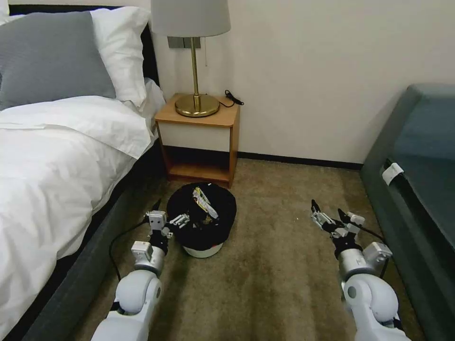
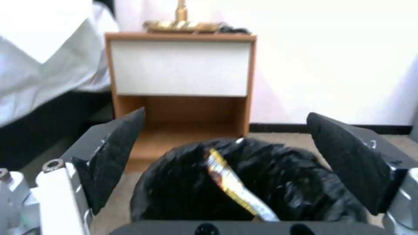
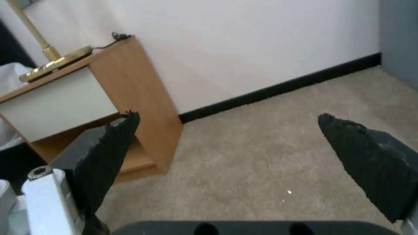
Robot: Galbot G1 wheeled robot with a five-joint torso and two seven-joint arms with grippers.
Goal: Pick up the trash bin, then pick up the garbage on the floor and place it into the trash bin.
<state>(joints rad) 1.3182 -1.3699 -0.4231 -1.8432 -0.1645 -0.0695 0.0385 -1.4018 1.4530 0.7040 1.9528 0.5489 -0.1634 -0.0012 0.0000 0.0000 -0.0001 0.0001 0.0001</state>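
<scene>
The trash bin (image 1: 203, 222) is a small white bin lined with a black bag, standing on the carpet in front of the nightstand. A piece of garbage, a yellowish-silver snack wrapper (image 1: 204, 202), sticks up inside it. My left gripper (image 1: 171, 221) sits at the bin's left rim, open. In the left wrist view, the gripper (image 2: 226, 113) has its black fingers (image 2: 115, 153) spread wide, with the bin (image 2: 283, 182) and wrapper (image 2: 235, 186) just ahead between them. My right gripper (image 1: 327, 208) hovers over bare carpet to the right, open and holding nothing; in the right wrist view, the gripper (image 3: 227, 116) faces the carpet.
A wooden nightstand (image 1: 199, 142) with a brass lamp (image 1: 195, 102) stands against the wall behind the bin. The bed (image 1: 57, 156) runs along the left, close to my left arm. A dark green sofa (image 1: 417, 170) lines the right. Carpet (image 1: 279, 265) lies between.
</scene>
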